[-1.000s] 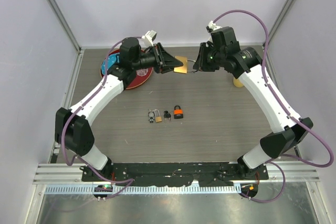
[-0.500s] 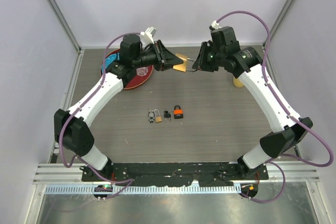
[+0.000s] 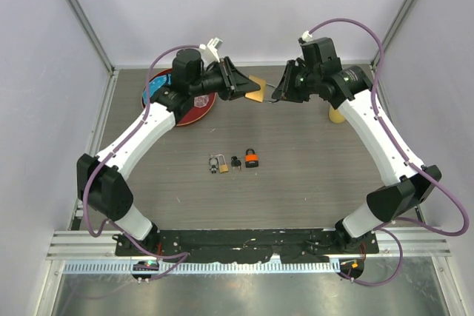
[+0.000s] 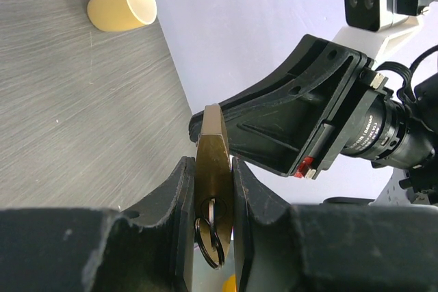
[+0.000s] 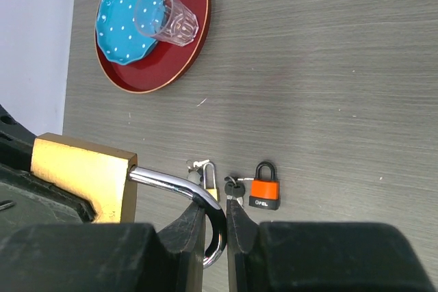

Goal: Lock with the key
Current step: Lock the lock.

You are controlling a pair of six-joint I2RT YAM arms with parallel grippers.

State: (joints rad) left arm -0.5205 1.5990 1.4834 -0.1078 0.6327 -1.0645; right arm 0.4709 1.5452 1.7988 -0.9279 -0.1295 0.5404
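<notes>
Left gripper [image 4: 213, 172] – jaws clenched on the flat faces of the padlock [image 5: 85, 179], brass body edge-on between the pads. A key ring [image 4: 211, 236] hangs at the body's lower end, between the fingers; the key itself is hidden, possibly seated in the lock.

Right gripper [image 5: 215, 222] – fingers pinched on the bend of the shackle [image 5: 179, 186], a silver bar running out of the brass body.

The padlock is held in the air between the two grippers, over the far middle of the table [image 3: 311, 175], close to the far edge with the back wall [image 3: 252, 12] just behind. Long axis runs along that edge: body toward the left arm, shackle toward the right.

Room: bare wood below, and toward the near edge as far as a short row at the table's middle – small brass padlock [image 5: 209, 186], keys [image 5: 233, 186], orange padlock [image 5: 265, 188].

Near the far left corner, a red plate [image 5: 195, 29] carrying a blue plate [image 5: 120, 32] and a tipped glass [image 5: 166, 15]. A yellow cup [image 4: 123, 5] stands upright near the far right corner, well apart from the grippers.
</notes>
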